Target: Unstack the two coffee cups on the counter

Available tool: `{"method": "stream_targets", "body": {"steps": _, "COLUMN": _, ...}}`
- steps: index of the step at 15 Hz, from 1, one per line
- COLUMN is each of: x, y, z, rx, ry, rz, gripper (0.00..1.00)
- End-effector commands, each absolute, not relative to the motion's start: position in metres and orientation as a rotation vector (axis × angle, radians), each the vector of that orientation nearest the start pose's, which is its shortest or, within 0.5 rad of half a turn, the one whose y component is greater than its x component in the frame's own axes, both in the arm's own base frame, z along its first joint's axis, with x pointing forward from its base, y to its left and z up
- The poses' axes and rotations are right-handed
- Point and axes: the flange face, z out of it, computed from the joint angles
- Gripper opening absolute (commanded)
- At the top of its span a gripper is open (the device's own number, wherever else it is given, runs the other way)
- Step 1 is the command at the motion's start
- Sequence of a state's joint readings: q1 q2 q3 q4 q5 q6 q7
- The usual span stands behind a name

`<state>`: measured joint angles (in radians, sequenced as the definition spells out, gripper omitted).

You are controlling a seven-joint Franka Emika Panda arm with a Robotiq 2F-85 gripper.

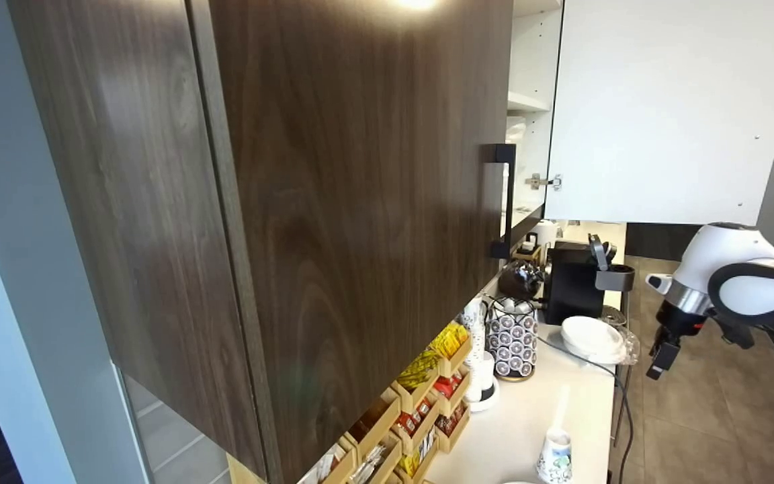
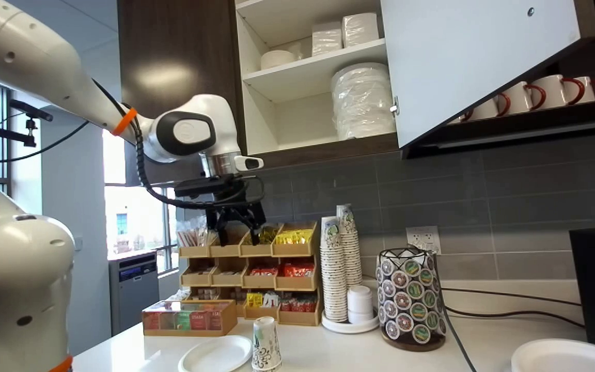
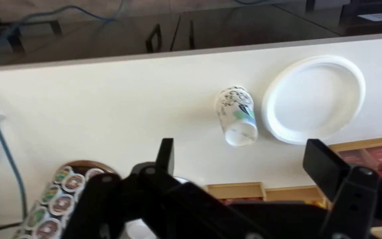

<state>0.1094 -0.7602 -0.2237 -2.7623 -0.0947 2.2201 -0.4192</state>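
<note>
The empty gripper hangs spread wide.

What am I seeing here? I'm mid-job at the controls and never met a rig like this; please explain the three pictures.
The machine is one jointed robot arm ending in a two-fingered pincer. Two pictures come from cameras outside it; the third from its wrist, looking down at the counter. There, two nested paper cups stand upside down beside a plate; an exterior view shows wooden bins and tall cup stacks behind them. The pincer is open and holds nothing.
</note>
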Motion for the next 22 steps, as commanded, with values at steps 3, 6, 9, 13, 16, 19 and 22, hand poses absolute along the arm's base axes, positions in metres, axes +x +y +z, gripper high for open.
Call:
{"method": "stream_targets", "body": {"steps": 3, "x": 0.386, "y": 0.047, "z": 0.379, "rx": -2.838, "ry": -1.01, "rz": -0.312, "gripper": 1.0}}
{"method": "stream_targets", "body": {"steps": 6, "x": 0.377, "y": 0.053, "z": 0.379, "rx": -2.838, "ry": -1.008, "rz": -0.28, "gripper": 1.0}}
{"method": "stream_targets", "body": {"steps": 9, "x": 0.388, "y": 0.061, "z": 0.366, "rx": -2.826, "ry": -1.042, "rz": -0.23, "gripper": 1.0}}
{"method": "stream_targets", "body": {"steps": 13, "x": 0.393, "y": 0.067, "z": 0.358, "rx": -2.821, "ry": -1.007, "rz": -0.242, "gripper": 1.0}}
{"method": "stream_targets", "body": {"steps": 16, "x": 0.397, "y": 0.086, "z": 0.337, "rx": -2.854, "ry": -0.928, "rz": -0.275, "gripper": 1.0}}
{"method": "stream_targets", "body": {"steps": 19, "x": 0.405, "y": 0.097, "z": 0.312, "rx": -2.907, "ry": -0.872, "rz": -0.275, "gripper": 1.0}}
{"method": "stream_targets", "body": {"steps": 22, "x": 0.413, "y": 0.097, "z": 0.287, "rx": -2.961, "ry": -0.811, "rz": -0.246, "gripper": 1.0}}
